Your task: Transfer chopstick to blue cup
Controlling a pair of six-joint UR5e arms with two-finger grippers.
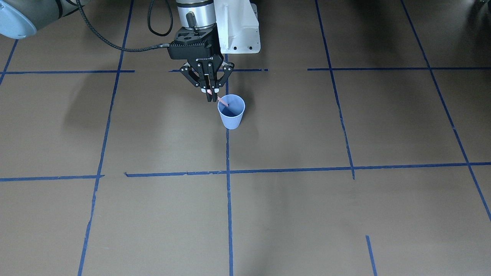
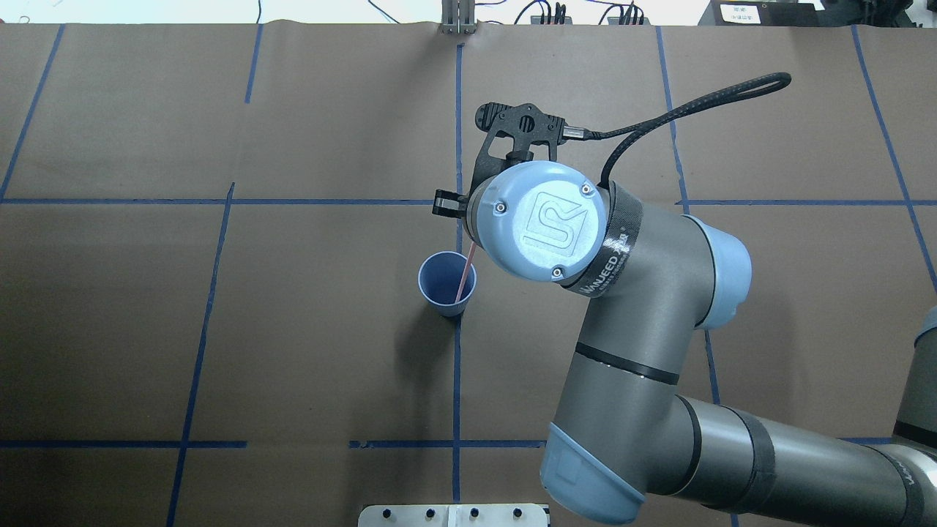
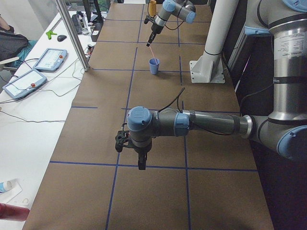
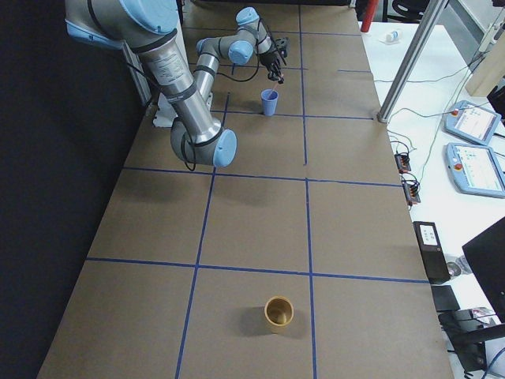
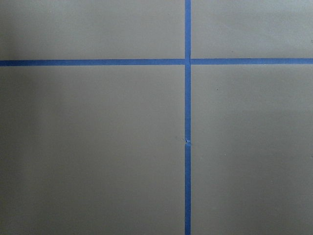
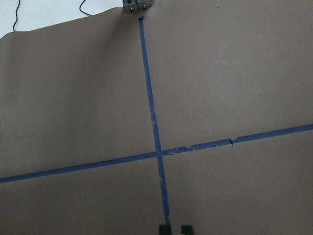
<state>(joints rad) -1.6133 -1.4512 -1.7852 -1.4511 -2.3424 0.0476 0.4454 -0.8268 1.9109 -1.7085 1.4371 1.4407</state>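
Where the chopstick (image 2: 465,274) sits: thin pink stick, slanted, tip inside blue cup (image 1: 231,120) (ribbed, tapered, round-rimmed) on the papered table (image 1: 307,126).
Right fingers (image 1: 208,96): clenched on chopstick's upper end.
Left fingers (image 3: 140,163): grip state cannot be told.

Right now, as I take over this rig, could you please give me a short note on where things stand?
Right gripper: shut on the chopstick, holding it tilted above the cup.
Left gripper: hangs over the table, well away from the cup; open or shut cannot be told.
Chopstick: lower end inside the cup's rim, upper end between the fingers.
Done: chopstick picked up and brought to the cup.
Left: probably open the right gripper so the chopstick drops in, then lift clear.
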